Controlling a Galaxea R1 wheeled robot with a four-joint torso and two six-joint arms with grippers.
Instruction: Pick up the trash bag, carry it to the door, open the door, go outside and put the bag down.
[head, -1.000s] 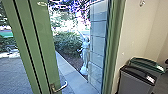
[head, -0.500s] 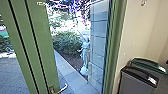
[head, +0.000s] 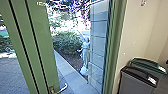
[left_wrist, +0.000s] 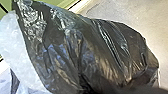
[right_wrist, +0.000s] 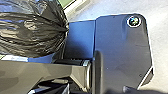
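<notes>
The door (head: 45, 45) stands open onto the path (head: 71, 77), and the trash bag (left_wrist: 87, 50) is beside the robot, seemingly picked up; whether either hand grips it, I cannot tell; going out and setting it down remain

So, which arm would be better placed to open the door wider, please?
Probably the left: the door and its handle are on the robot's left. The bag looms large in the left wrist view, though, and might get in the way.

Door (head: 45, 45) left, bins (head: 137, 82) right, statue (head: 85, 51) between
</notes>
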